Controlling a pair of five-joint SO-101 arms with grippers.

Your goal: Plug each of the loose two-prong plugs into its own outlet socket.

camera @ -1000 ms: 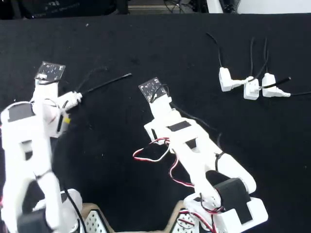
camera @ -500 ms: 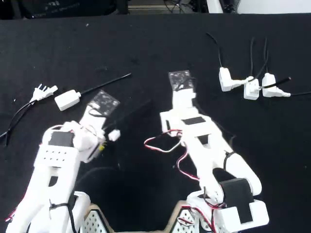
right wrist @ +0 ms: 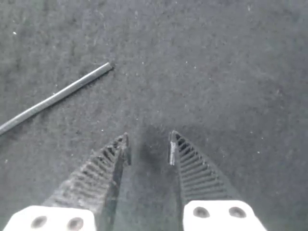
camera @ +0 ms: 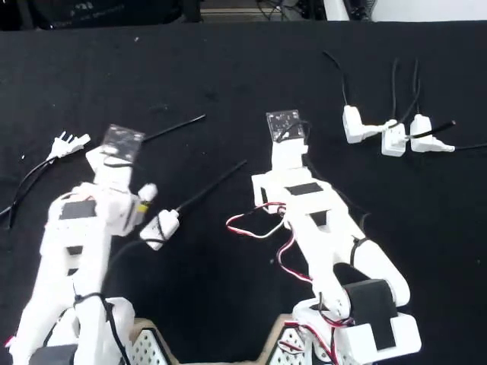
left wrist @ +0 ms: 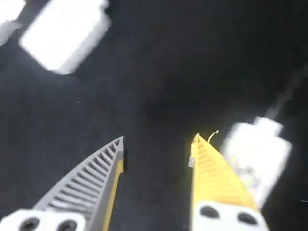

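A loose white two-prong plug [camera: 67, 144] lies at the far left on its thin cable. My left gripper [left wrist: 156, 144] is open over bare cloth, with nothing between its fingers. A white socket block [left wrist: 63, 34] lies ahead of it. A second white block [camera: 160, 226] with a black cable lies close beside the yellow finger [left wrist: 214, 178]; the same block shows in the left wrist view [left wrist: 257, 154]. My right gripper [right wrist: 148, 147] is open and empty near the table's middle, under its camera board [camera: 284, 125]. A black cable end [right wrist: 57, 97] lies ahead of it.
Three white socket blocks [camera: 393, 139] with plugs and black cables in them sit together at the back right. Another black cable [camera: 176, 125] runs out from under the left arm [camera: 80, 228]. Black cloth [camera: 228, 68] covers the table.
The left arm swung in from the far left, toward the middle, then back a little. A white block with a cable now lies beside it. The right arm shifted right, then held still.
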